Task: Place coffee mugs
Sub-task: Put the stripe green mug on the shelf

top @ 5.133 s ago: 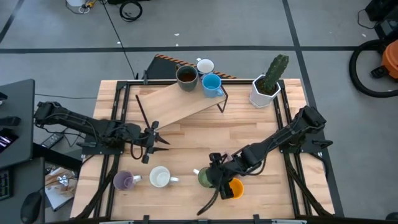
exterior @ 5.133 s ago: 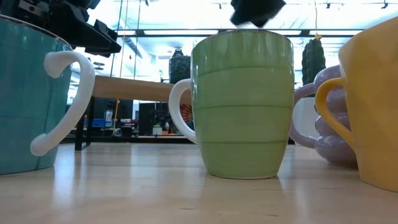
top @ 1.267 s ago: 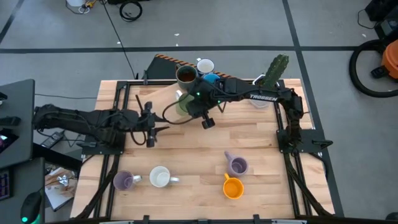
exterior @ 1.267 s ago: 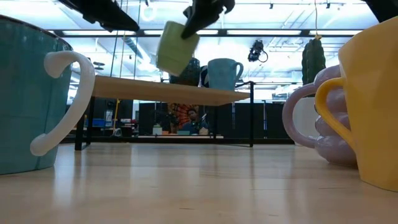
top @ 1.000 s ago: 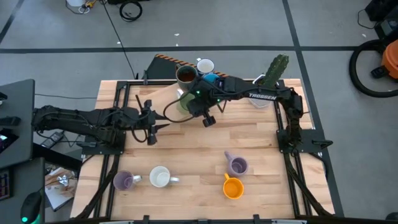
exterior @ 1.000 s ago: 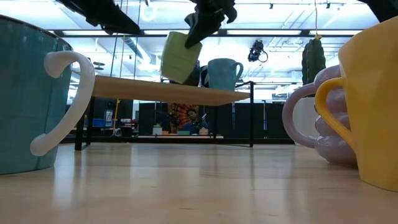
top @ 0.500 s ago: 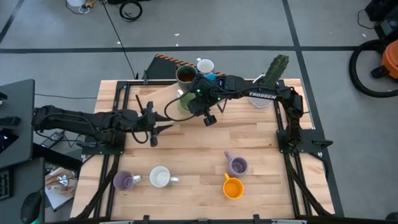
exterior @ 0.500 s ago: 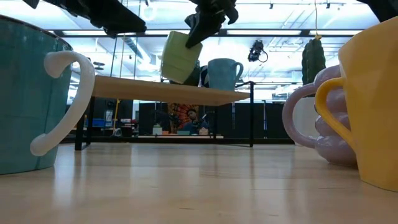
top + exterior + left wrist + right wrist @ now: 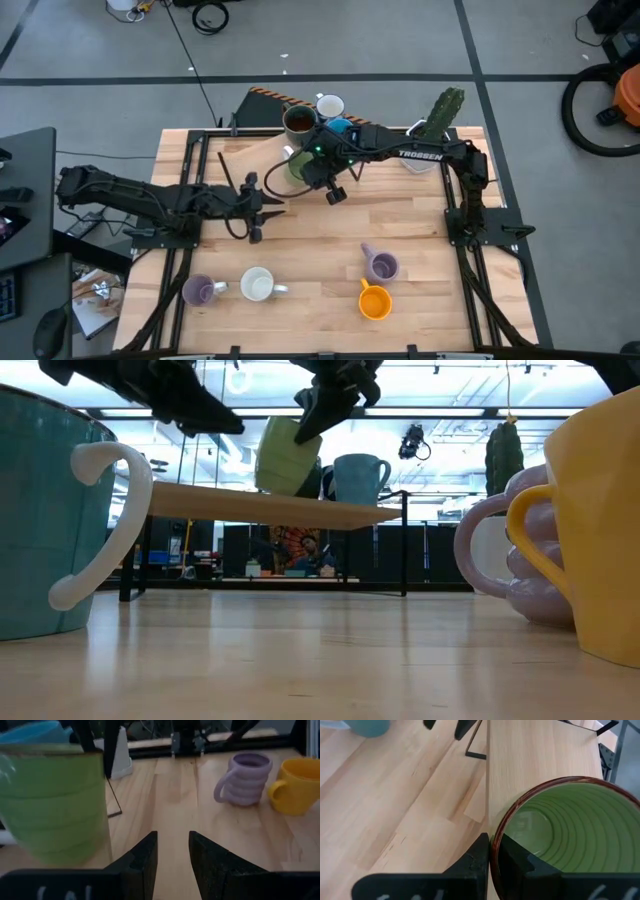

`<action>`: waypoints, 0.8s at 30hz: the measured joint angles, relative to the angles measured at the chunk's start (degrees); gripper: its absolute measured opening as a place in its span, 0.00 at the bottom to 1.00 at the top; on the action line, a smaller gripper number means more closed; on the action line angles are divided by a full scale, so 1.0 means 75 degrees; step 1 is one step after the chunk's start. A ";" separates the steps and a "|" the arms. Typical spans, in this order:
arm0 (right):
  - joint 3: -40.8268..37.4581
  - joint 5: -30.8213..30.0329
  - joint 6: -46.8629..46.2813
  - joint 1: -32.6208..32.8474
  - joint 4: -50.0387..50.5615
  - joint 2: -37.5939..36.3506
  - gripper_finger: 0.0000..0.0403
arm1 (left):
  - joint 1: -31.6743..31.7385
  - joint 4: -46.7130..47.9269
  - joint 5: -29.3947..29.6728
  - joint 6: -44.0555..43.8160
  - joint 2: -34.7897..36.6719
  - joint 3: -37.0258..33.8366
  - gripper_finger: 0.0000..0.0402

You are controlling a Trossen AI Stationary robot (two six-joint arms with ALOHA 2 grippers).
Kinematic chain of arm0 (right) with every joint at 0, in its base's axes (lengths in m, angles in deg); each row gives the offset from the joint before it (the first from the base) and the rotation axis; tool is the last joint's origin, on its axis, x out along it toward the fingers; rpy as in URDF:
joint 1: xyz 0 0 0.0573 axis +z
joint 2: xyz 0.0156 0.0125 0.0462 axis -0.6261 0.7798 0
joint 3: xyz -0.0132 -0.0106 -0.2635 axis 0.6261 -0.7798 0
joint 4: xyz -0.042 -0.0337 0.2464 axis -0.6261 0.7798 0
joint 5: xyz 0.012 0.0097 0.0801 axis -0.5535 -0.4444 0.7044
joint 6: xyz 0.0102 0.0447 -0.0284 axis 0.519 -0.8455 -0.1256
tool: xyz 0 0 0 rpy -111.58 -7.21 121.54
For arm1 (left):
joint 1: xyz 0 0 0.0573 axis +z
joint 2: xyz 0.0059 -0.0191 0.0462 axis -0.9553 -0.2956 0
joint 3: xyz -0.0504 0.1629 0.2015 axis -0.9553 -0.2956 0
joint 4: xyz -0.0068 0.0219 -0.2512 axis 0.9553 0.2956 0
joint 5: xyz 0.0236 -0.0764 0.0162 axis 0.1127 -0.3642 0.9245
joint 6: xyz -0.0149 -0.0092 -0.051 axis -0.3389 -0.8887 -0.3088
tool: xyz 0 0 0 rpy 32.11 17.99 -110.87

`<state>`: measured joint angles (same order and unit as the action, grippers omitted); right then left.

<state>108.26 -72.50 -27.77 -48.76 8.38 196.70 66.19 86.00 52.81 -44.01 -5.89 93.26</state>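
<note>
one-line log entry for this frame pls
right claw: shut on green mug rim, tilted over shelf | left claw: open, empty, beside shelf | not yet set down

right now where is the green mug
In the high view the green mug is held by its rim in the right gripper, tilted over the wooden shelf at the table's far side, just in front of the dark brown mug.

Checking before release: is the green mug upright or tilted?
Tilted: green mug leans above the shelf, its rim pinched by the right gripper.
</note>
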 joint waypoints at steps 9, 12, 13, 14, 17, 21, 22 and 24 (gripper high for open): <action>-0.0003 -0.0038 0.0029 -0.0015 -0.0022 0.0006 0.11 | 0.0000 0.0004 0.0000 0.0002 0.0035 -0.0003 0.29; -0.0006 -0.0210 0.0031 -0.0015 -0.0150 0.0015 0.16 | 0.0000 0.0000 0.0003 0.0009 0.0035 -0.0003 0.29; -0.0007 -0.0280 0.0052 -0.0015 -0.0206 0.0015 0.18 | 0.0000 -0.0002 0.0002 0.0012 0.0035 -0.0003 0.29; -0.0009 -0.0324 0.0065 -0.0016 -0.0265 0.0020 0.20 | 0.0003 -0.0002 0.0002 0.0019 0.0035 -0.0003 0.29; -0.0009 -0.0500 0.0115 -0.0024 -0.0416 0.0024 0.25 | 0.0009 0.0000 0.0003 0.0015 0.0035 -0.0003 0.29; -0.0009 -0.0659 0.0140 -0.0040 -0.0636 0.0026 0.29 | 0.0009 0.0046 0.0210 0.0002 0.0035 -0.0003 0.29; -0.0009 -0.0659 0.0140 -0.0044 -0.0700 0.0026 0.29 | 0.0009 0.0072 0.0286 0.0000 0.0035 -0.0003 0.29; -0.0009 -0.0659 0.0169 -0.0044 -0.0812 0.0026 0.30 | 0.0009 0.0076 0.0345 -0.0004 0.0035 -0.0003 0.29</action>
<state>108.20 -77.44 -26.50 -49.09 2.29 196.90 66.26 86.57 55.39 -44.04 -5.63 93.24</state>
